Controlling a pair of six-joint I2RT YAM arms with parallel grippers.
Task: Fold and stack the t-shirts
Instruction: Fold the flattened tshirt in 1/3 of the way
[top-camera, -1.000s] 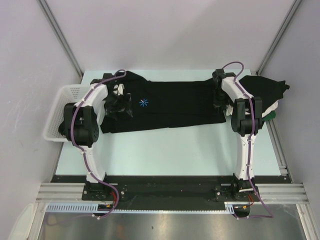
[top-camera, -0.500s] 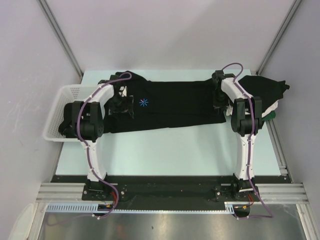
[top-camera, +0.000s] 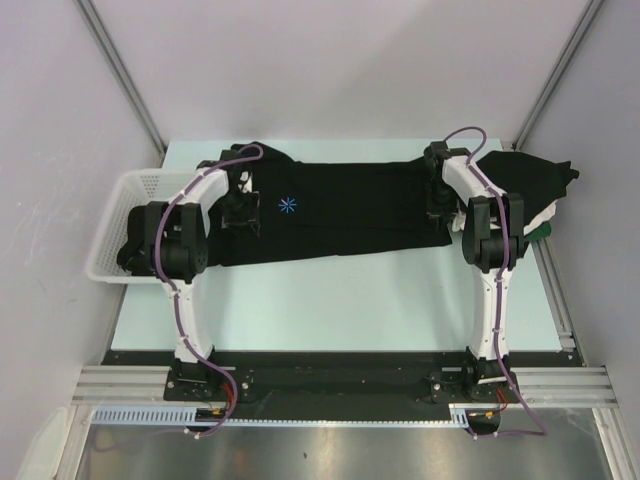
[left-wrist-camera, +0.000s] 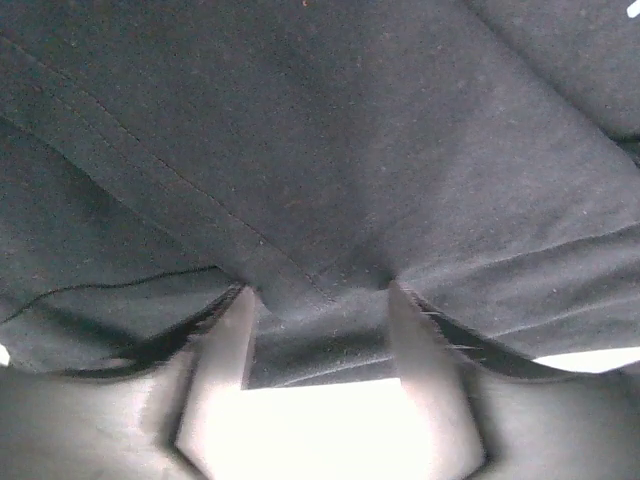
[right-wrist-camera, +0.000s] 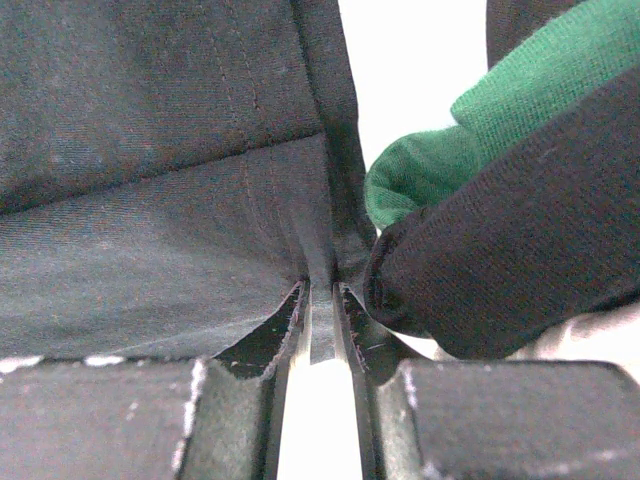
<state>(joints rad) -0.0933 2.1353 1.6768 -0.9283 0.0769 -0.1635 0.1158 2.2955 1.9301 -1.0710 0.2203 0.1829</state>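
Note:
A black t-shirt (top-camera: 350, 210) with a blue starburst mark (top-camera: 288, 206) lies spread across the far half of the table. My left gripper (top-camera: 243, 212) is down on its left end beside the mark. In the left wrist view its jaws (left-wrist-camera: 318, 295) stand apart, with black cloth (left-wrist-camera: 330, 180) beneath the tips and a fold lying between them. My right gripper (top-camera: 437, 205) is at the shirt's right edge. In the right wrist view it (right-wrist-camera: 322, 295) is shut on a thin fold of the black cloth (right-wrist-camera: 160, 250).
A pile of shirts (top-camera: 525, 180), black over white and green, lies at the back right, right next to the right gripper; its green cloth (right-wrist-camera: 470, 130) shows in the right wrist view. A white mesh basket (top-camera: 112, 215) stands at the table's left edge.
My left arm has swung right. It now covers part of the shirt's left end and the bunched cloth under the gripper lies flatter. The right arm has not moved.

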